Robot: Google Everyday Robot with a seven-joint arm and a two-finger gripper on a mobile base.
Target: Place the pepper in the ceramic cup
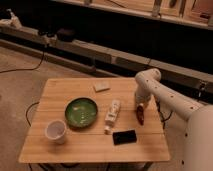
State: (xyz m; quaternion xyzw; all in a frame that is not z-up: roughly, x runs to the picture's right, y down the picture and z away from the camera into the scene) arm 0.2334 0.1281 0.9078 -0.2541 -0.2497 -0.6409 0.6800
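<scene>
Nearest the camera, in front of the round green glazed plate (pixel 81 111) and off to its left, stands the small white handleless ceramic cup (pixel 55 131), upright and apart from the plate. In front of the plate on the other side lies a flat black rectangular slab (pixel 124 136). A white tube-like bottle (pixel 112 115) lies on its side just to the right of the plate. Further right, well apart from the plate and across it from the cup, is the slender dark red chili-shaped pepper (pixel 140 116), seen low against the light wooden table (pixel 95 152).

The white arm's two-finger gripper (pixel 141 105) sits directly on the pepper's far end, jaws closing on it. Whether the pepper has left the wood cannot be told. Beyond the plate rests a small pale flat block (pixel 101 87).

The pepper looks light and thin, with a smooth, slightly yielding skin, so a firm squeeze could bruise it and a loose one could let it swing or slide. A grip across the thicker part near the stem end seems safest, leaving the tapered tip hanging to enter the cup first. The cup is small and probably light and brittle — a knock on its rim could tip it.

Count: one pepper, one cup, one plate, one bottle, one black slab, one pale block, one gripper.
</scene>
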